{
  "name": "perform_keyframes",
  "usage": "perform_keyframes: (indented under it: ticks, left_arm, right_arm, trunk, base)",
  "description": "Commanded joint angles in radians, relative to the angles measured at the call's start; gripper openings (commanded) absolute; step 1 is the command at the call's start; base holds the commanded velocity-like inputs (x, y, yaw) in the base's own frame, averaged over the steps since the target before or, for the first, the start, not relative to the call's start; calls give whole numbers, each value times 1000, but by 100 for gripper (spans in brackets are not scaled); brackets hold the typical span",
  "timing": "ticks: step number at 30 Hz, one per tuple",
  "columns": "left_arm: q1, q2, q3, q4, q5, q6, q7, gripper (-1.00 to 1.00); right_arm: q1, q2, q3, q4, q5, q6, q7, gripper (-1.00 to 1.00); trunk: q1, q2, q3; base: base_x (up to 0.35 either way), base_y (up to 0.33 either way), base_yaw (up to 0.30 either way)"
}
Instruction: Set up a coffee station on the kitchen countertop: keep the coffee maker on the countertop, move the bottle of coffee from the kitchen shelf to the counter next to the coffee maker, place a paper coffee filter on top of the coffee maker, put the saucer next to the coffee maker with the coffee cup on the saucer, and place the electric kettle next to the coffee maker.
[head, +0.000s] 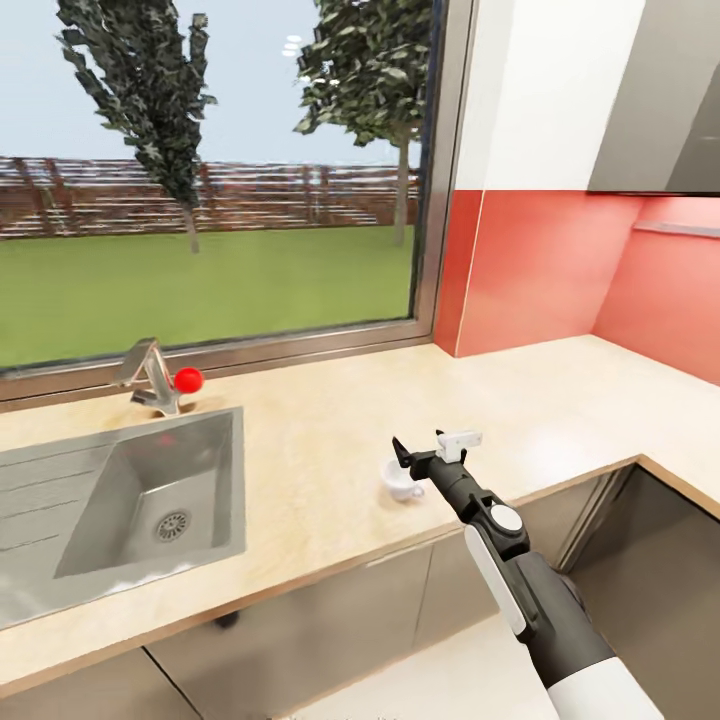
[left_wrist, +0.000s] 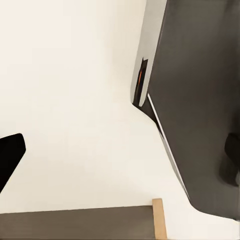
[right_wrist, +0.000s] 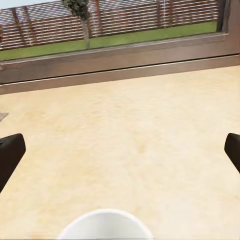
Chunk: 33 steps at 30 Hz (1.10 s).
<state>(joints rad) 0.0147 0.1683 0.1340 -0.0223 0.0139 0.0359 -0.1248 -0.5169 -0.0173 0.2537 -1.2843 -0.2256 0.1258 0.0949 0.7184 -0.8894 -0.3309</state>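
A small white coffee cup (head: 402, 480) stands on the light wooden countertop (head: 320, 450), near its front edge and to the right of the sink. My right gripper (head: 420, 445) hovers just above and behind the cup, open, with nothing between its fingers. In the right wrist view the cup's rim (right_wrist: 105, 225) lies close below the right gripper (right_wrist: 120, 152), whose dark fingertips (right_wrist: 10, 155) stand wide apart. My left gripper (left_wrist: 120, 160) hangs low, open and empty, over a pale floor (left_wrist: 75, 100) beside a dark cabinet panel (left_wrist: 200, 100).
A steel sink (head: 150, 490) with a faucet (head: 150, 378) and a red knob (head: 188, 379) takes up the counter's left part. A large window (head: 220, 170) runs behind it. Red backsplash (head: 540, 270) walls the right corner, where the counter turns toward me.
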Motion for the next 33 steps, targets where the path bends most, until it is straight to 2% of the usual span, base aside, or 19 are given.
perform_keyframes:
  ticks: [1,16,22,33]
  left_arm:
    - [1,0,6,-2,1,4,-4,100]
    - [1,1,3,0,0,5,-6,100]
    - [2,-1,3,1,0,5,-6,100]
    - [1,-1,4,1,0,5,-6,100]
  right_arm:
    - [0,0,1,-1,-9,5,1,100]
    - [0,0,1,-1,-9,5,1,100]
    - [0,0,1,-1,-9,5,1,100]
    - [0,-1,1,-1,-8,6,2,100]
  trunk:
    - [0,-1,-1]
    - [0,-1,-1]
    - [0,-1,-1]
    - [0,-1,-1]
  base:
    - [-102,-288,278]
    - [-14,-45,278]
    - [156,-106,277]
    - [164,-201,43]
